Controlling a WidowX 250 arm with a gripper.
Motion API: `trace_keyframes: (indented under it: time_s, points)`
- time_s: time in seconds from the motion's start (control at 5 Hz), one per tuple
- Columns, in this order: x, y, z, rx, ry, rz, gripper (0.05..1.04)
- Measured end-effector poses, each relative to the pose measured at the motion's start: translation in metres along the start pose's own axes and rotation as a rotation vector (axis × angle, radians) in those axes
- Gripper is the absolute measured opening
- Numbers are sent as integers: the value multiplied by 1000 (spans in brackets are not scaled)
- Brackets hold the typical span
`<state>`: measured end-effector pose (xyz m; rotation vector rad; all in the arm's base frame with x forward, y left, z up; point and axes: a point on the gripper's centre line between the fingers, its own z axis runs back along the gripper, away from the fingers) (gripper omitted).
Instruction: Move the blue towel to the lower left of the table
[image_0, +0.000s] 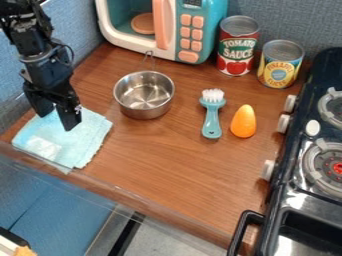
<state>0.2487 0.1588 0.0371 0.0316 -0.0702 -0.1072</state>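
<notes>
Stove (288, 160) at lower right; at left, the hand (57, 113) is spread over the blue towel (77, 142), seemingly placed, so best lift straight up, snagging no cloth

Bright, soft light; glare on the stove (291, 201)

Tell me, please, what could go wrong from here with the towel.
The towel reaches the table's near edge, so a nudge might send it over. The tool is down at the towel and could drag it when lifting away. The metal pot stands nearby and might get bumped.
</notes>
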Motion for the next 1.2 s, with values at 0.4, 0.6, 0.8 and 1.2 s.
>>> trace_keyframes:
  time_s: [0.4,0.6,0.8,1.2]
  points:
    - [3,-4,5,42,14,37,999]
    - [3,-4,5,43,12,40,999]
    - [3,-4,5,42,14,40,999]
    - [3,-4,5,42,14,40,999]
